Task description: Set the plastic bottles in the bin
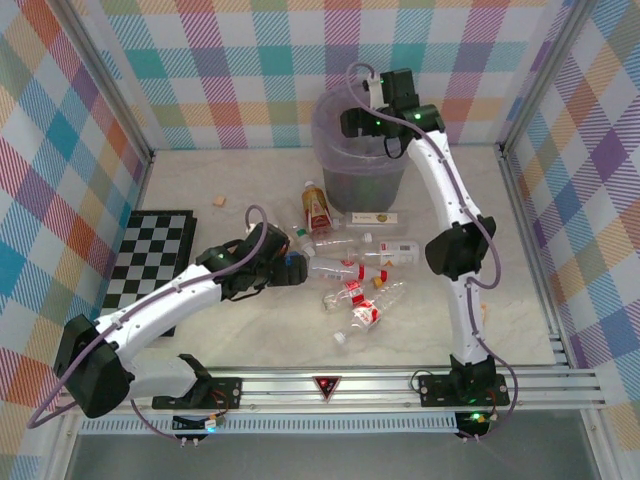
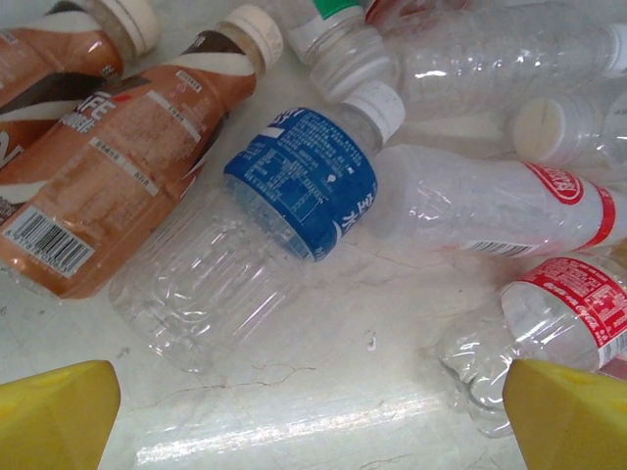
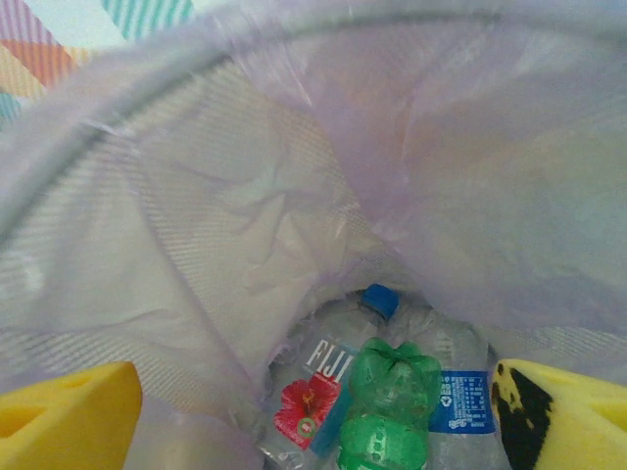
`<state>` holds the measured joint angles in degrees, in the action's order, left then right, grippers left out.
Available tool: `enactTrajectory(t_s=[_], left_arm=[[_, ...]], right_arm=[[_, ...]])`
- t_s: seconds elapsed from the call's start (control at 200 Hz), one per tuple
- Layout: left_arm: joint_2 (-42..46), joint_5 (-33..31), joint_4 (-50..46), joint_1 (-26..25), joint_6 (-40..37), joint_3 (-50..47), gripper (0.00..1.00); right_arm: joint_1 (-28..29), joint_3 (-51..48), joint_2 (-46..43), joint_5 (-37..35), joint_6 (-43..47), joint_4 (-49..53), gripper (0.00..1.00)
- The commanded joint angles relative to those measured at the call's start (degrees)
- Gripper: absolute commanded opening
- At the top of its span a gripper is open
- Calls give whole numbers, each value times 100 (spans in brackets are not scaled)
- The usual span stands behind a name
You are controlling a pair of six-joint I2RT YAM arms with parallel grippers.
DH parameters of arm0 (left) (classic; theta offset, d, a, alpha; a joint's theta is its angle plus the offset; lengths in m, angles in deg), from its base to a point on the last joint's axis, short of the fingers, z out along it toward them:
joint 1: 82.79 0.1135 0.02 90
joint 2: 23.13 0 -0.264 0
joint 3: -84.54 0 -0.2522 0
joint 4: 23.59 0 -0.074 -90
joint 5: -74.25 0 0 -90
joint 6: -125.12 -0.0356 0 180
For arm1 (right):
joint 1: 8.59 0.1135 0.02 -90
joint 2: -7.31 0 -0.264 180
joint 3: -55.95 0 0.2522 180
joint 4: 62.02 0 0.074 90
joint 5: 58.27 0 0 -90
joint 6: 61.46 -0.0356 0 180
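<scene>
1. Hovering spread above the bin (image 1: 326,128), the right gripper (image 3: 315,421) should lift straight clear; the green bottle (image 3: 392,401) lies inside.
2. Spread too, the left gripper (image 2: 313,421) should straddle the blue-labelled bottle (image 2: 294,186) on the table (image 2: 372,343) squarely.

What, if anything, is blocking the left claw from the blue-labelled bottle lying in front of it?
Nothing visible does. The left gripper is open, with only bare table between its fingers and the blue-labelled bottle. A brown coffee bottle and a red-labelled bottle lie close on either side.
</scene>
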<state>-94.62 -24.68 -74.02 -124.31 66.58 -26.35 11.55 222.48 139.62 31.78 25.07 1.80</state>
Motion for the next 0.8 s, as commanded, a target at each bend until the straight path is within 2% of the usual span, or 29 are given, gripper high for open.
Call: enactTrajectory(t_s=[0.0,0.12,0.285,0.37,0.495,0.63,0.71,0.795], left_arm=[[-143,-201,-268,-32,-353,292,100],[-302,-283,-416,46,-479,498,100],[-489,-437,-743,391,-879,837,99],[-573,-399,-863,899,-1066,934,99],[-835,-365,-965,1900,-1225,1018,97],[-1132,40,-481,2819,-1409,884,97],[-1374,320,-242,3154,-1552,874,97],[-1721,395,-223,3245,-1800,1017,98]], right_arm=[[-38,164,-810,183,127,102,95],[-56,-132,-1257,370,28,341,98],[-137,-1358,-2211,791,-221,569,98],[-151,-2300,-2826,1072,-330,556,98],[-182,-3892,-3814,1219,-506,262,98],[-262,-5182,-4680,1230,-709,107,98],[-314,-5717,-5080,1193,-752,148,98],[-396,-6156,-5418,1071,-782,235,97]])
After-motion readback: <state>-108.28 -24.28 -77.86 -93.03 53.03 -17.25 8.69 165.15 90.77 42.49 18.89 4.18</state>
